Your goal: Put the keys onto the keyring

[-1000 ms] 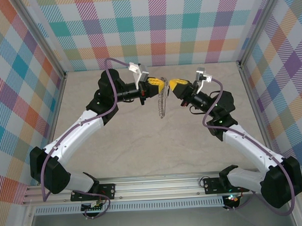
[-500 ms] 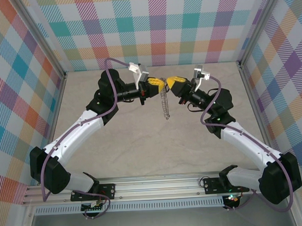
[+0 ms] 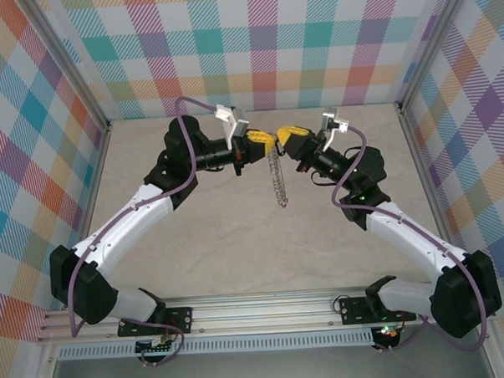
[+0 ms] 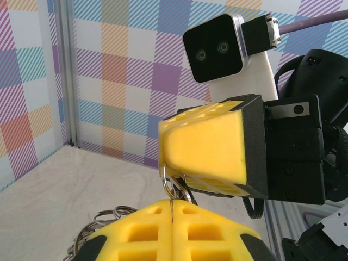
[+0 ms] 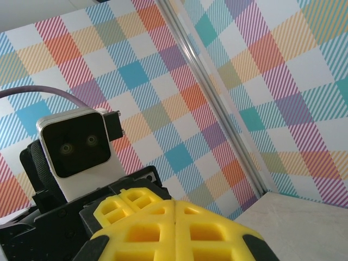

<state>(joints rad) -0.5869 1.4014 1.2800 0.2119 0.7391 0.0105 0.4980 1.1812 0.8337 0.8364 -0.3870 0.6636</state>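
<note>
Beside the left gripper (image 3: 269, 142), seen from above, the right gripper (image 3: 282, 138) sits almost tip to tip with it. The keyring (image 3: 277, 178) hangs from the left gripper's tip, edge-on as a narrow beaded strip. Its long axis runs from that tip toward the arm bases, and its free end points away from the left gripper.

Left wrist: the left gripper (image 4: 171, 204) has its yellow pads pressed together on thin wire of the keyring (image 4: 106, 218), whose loops spill beside it. The right gripper (image 4: 167, 166) is closed too, just above. It touches a small loop there, though I cannot tell if it pinches it. No key is clear enough to name.

Right wrist: the right gripper (image 5: 175, 204) shows its pads together.

Risks, as I judge them: the dangling ring may swing or slip from so slight a pinch, and the close-set pads could knock each other.
</note>
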